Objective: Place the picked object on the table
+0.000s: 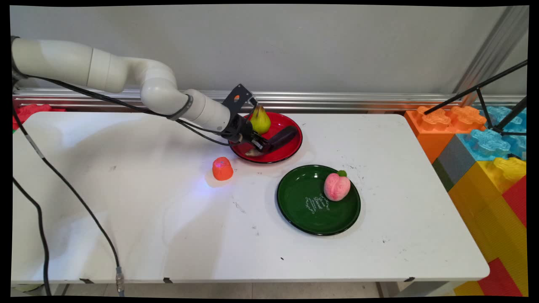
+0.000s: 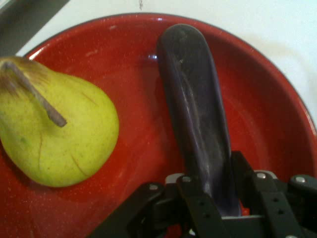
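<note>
**Clerk:** White table (image 1: 147, 219), against a grey wall; coloured block structure (image 1: 484, 168) off its right edge. Largest items on it?

**Keeper:** Item one, green plate (image 1: 303, 210), near the table's middle, toward the right, carrying a pink peach (image 1: 336, 187) by its far right rim. Item two, red plate (image 1: 290, 149), close to the far edge, just beyond the green one.

**Clerk:** Contents of the red plate?

**Keeper:** Yellow-green pear (image 2: 54, 134), upright, on the far side. Dark purple eggplant (image 2: 195, 109), lying across the dish beside the pear, not touching it.

**Clerk:** And the gripper (image 2: 213, 198)?

**Keeper:** Low over the red plate's near left rim. Its fingers are clamped on one end of the eggplant; the rest of it juts out ahead of them over the dish. Whether it rests on the plate or is lifted, I cannot tell.

**Clerk:** Smallest?

**Keeper:** Orange fruit piece (image 1: 222, 168), loose on the table left of the red plate, apart from everything.
</note>
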{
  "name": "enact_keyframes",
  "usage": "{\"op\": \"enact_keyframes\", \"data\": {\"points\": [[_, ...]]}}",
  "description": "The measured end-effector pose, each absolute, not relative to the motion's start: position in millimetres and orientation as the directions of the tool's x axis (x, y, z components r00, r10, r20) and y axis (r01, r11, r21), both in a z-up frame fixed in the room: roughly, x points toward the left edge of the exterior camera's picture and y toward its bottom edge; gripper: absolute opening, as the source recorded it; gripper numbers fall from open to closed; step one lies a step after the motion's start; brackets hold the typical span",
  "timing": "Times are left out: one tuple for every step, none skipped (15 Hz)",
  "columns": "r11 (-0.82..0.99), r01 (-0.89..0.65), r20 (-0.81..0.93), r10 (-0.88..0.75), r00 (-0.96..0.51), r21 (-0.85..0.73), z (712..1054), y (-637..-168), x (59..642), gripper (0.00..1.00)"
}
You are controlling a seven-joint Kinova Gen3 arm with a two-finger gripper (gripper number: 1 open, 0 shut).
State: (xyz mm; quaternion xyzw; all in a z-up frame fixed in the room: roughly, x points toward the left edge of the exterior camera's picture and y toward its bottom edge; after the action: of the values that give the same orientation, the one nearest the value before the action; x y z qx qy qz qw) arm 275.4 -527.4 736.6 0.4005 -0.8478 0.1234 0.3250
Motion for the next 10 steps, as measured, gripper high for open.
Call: {"op": "enact_keyframes", "data": {"points": [[0.647, -0.760, 0.654, -0.598, -0.464, 0.052, 740.0, -525.7, 274.6, 0.00], [0.647, -0.761, 0.659, -0.595, -0.460, 0.054, 744.3, -523.8, 273.3, 0.00], [0.646, -0.761, 0.665, -0.593, -0.454, 0.057, 750.3, -521.2, 272.1, 0.00], [0.645, -0.762, 0.673, -0.590, -0.446, 0.060, 757.9, -518.3, 271.0, 0.00], [0.644, -0.762, 0.677, -0.588, -0.442, 0.062, 763.0, -516.3, 270.5, 0.00], [0.643, -0.763, 0.685, -0.584, -0.435, 0.064, 774.9, -511.9, 270.0, 0.00], [0.642, -0.764, 0.694, -0.579, -0.429, 0.064, 788.5, -507.0, 270.7, 0.00], [0.642, -0.764, 0.700, -0.574, -0.425, 0.063, 800.0, -503.1, 272.1, 0.00], [0.643, -0.763, 0.708, -0.567, -0.420, 0.062, 813.6, -499.1, 273.5, 0.00], [0.645, -0.762, 0.717, -0.560, -0.416, 0.063, 827.3, -495.2, 275.1, 0.00]]}}
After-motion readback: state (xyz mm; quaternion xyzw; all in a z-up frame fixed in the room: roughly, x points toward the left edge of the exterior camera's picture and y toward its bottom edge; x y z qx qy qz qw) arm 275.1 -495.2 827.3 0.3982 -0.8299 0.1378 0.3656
